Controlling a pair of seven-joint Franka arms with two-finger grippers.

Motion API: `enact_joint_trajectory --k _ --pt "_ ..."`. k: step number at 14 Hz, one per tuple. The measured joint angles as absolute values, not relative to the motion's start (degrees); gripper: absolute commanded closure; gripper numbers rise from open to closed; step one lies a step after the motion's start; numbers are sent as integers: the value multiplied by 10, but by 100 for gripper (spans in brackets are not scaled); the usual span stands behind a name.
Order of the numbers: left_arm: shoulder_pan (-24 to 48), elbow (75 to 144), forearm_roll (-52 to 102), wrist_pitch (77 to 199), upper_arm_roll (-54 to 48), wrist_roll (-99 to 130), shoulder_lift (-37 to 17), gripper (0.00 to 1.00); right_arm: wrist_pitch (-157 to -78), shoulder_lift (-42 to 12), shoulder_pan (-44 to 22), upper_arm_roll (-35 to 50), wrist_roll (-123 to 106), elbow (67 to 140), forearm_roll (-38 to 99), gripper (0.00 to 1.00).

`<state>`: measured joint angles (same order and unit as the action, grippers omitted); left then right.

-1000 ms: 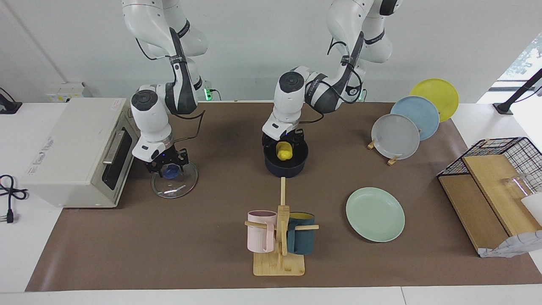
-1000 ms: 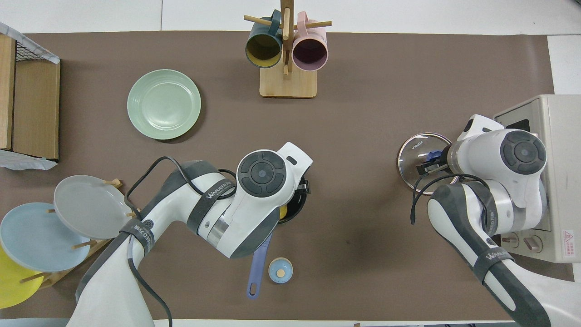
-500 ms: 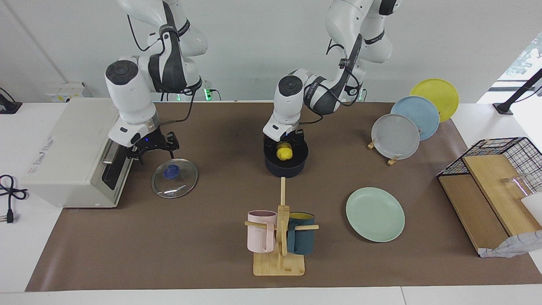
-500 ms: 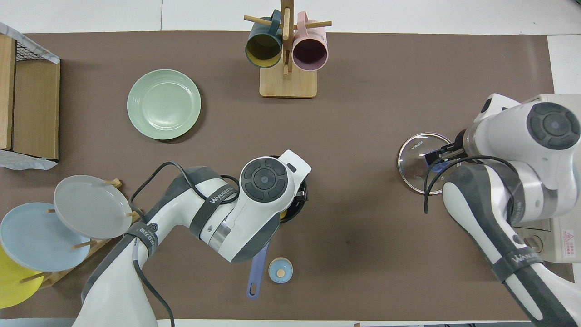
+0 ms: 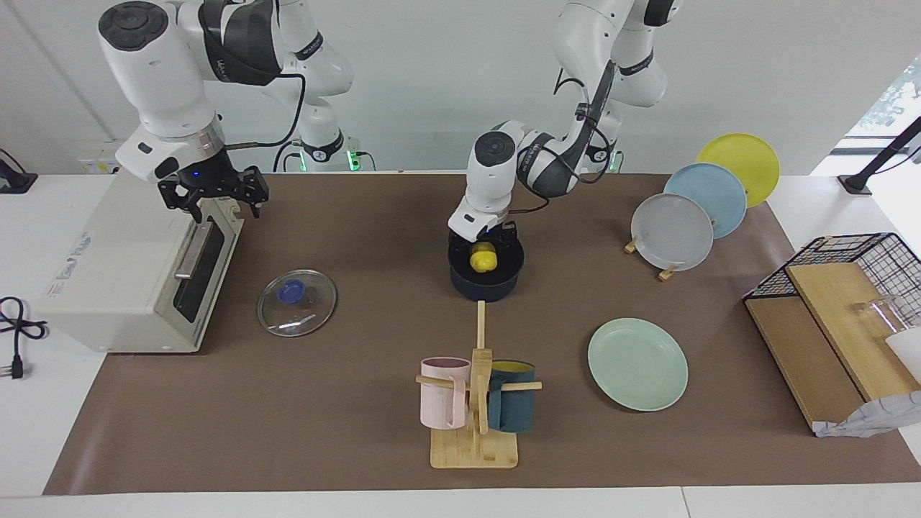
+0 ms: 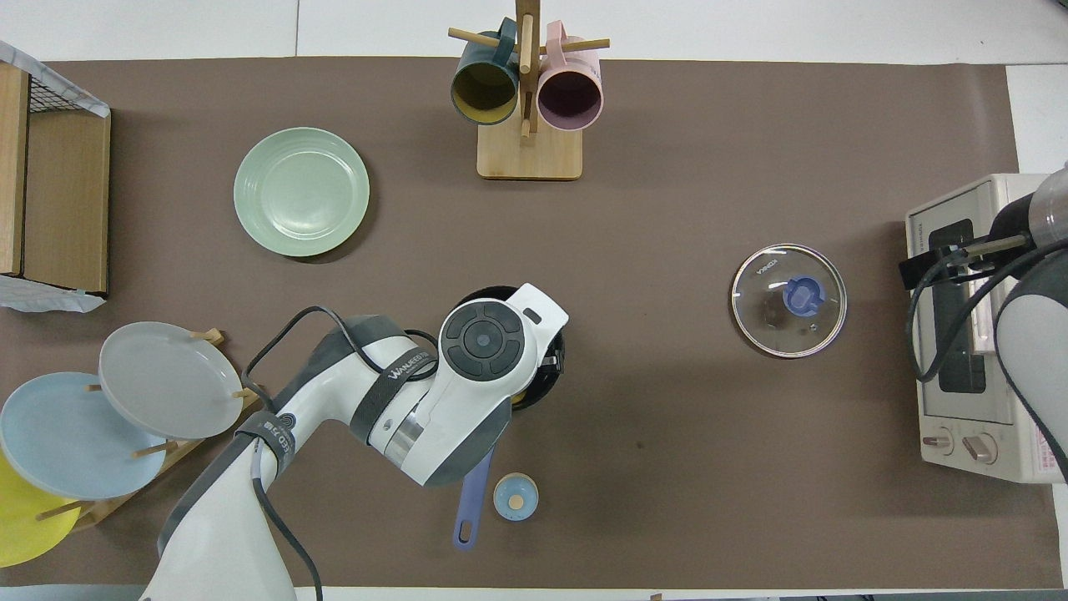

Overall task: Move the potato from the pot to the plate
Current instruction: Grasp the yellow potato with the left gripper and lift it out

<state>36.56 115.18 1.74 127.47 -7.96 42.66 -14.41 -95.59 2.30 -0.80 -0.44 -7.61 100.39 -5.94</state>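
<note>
While the potato [image 5: 483,257] sits in the pot [image 5: 486,282], the left gripper [image 5: 490,236] is down at the pot's rim, at about twelve o'clock of the potato in the facing view, close above it; whether it touches I cannot tell. Its fingers are spread. From overhead the arm hides most of the pot. At about four o'clock from the pot lies the plate [image 5: 637,364], bare. With jaws apart, the right gripper [image 5: 213,196] hangs over the oven [image 5: 122,259], and the lid [image 5: 296,302] lies beside the oven.
</note>
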Motion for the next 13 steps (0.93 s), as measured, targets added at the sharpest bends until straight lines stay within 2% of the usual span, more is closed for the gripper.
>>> enact_joint_trajectory --k 2,3,4,5,7,8,13 --pt "366 1152 17 1275 -79 427 -145 1 -951 24 -8 -3 -68 1004 -58 0" --pt "366 1152 17 1276 -79 427 -145 7 -949 25 -9 -3 -67 1004 -58 0" --pt "366 1153 17 1277 -79 427 -145 25 -949 26 -10 -2 -66 1004 -58 0" --pt "366 1153 17 1277 -79 427 -145 57 -949 27 -11 -1 -64 1004 -58 0" --pt "365 1153 17 1278 -78 427 -145 98 -949 27 -11 -4 -62 1004 -58 0" --pt "365 1153 17 1278 -77 426 -145 100 -947 27 -11 -6 -62 1005 -58 0" --pt "360 1146 17 1273 -68 424 -142 100 -945 24 -10 -11 -62 997 -58 0"
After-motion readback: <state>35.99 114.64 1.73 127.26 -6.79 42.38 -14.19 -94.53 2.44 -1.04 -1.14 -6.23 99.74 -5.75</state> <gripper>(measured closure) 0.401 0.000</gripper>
